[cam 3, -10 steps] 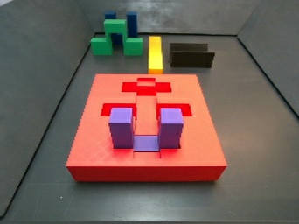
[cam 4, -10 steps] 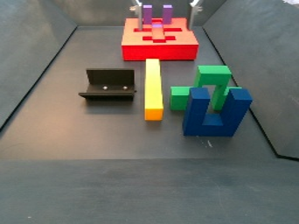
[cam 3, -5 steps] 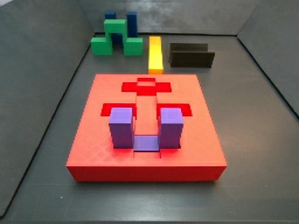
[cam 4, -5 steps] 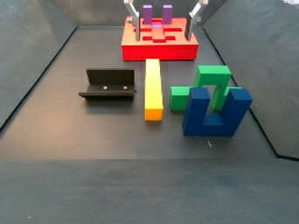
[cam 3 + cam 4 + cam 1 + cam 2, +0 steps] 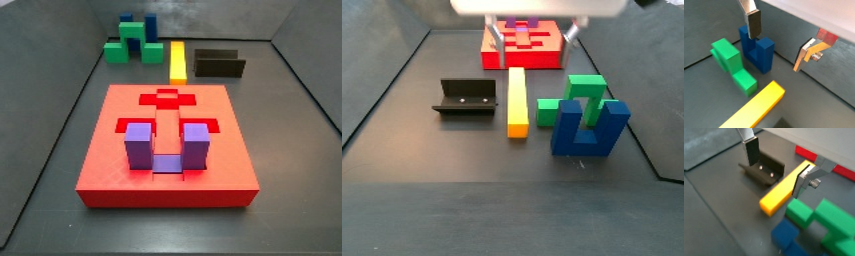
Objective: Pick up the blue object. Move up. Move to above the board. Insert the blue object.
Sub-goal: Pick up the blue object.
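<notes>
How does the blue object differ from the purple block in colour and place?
The blue object is dark navy and stands on the floor beside the green block. The purple block is lighter and sits in the board. Both are U-shaped with two prongs pointing up. The gripper hovers empty above the floor.

upright navy u-shaped blue object (image 5: 589, 128) beside green block, red board (image 5: 525, 46) well apart, tool (image 5: 533, 40) over the floor

Gripper not visible in side view. Board (image 5: 168, 140) in foreground, purple U-block (image 5: 167, 147) seated in it. Far back: green block (image 5: 132, 43), yellow bar (image 5: 178, 59), fixture (image 5: 219, 64), probably blue object (image 5: 139, 22) behind green.
</notes>
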